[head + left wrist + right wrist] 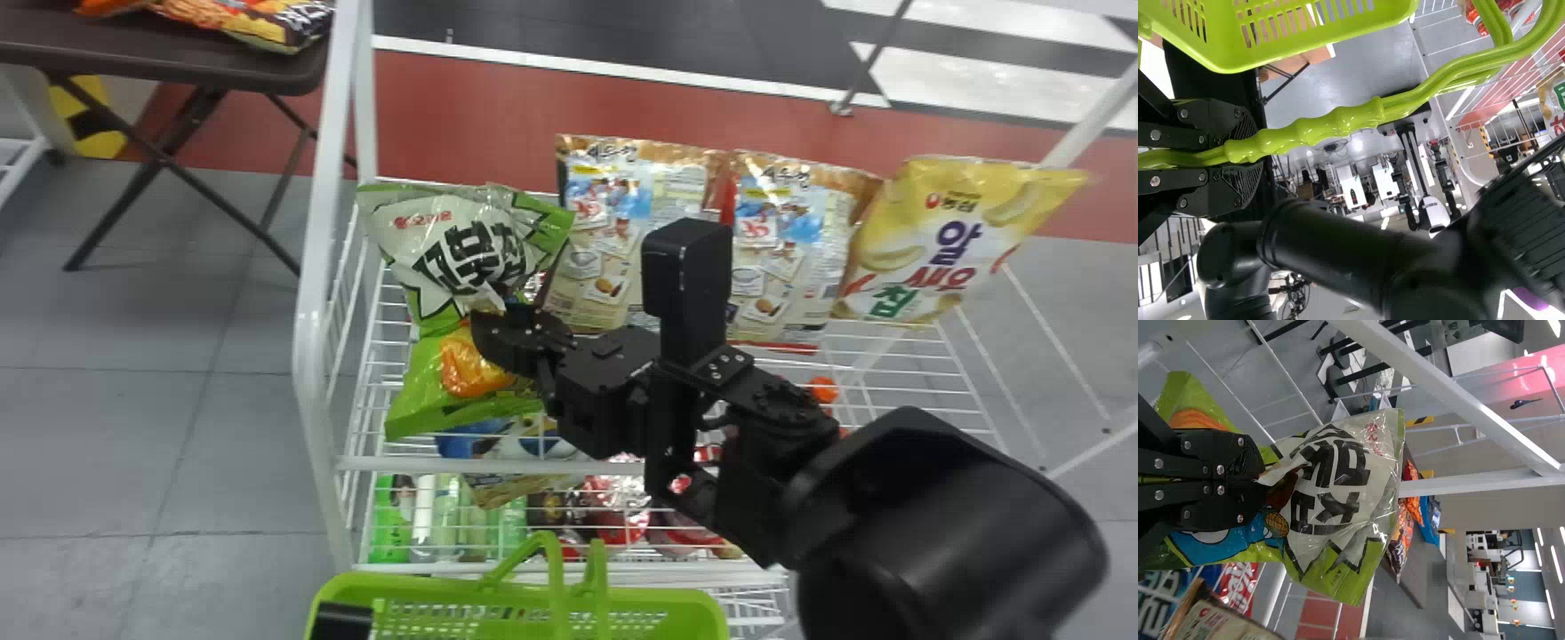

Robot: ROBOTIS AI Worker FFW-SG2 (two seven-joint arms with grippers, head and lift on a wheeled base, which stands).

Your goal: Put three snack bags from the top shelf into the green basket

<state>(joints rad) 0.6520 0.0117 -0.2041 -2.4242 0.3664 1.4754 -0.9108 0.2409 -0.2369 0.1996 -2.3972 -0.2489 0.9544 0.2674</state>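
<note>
Pinching green-and-white snack bag [453, 249] at shelf's [400, 463] left with closed right end effector [496, 327]. Holding green basket [400, 584], near left, by handles [1338, 123] with closed left end effector [342, 622].

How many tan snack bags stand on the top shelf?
2: one tan bag beside the green bag, another beside the yellow bag. More may hide behind.

Here's the green-and-white bag [444, 236], crinkled and pinched, at the shelf's [898, 378] left end; two beige bags [597, 276] and a yellow one [947, 240] stand rightward; green basket [658, 598] in front, handles [1338, 127] up!
</note>
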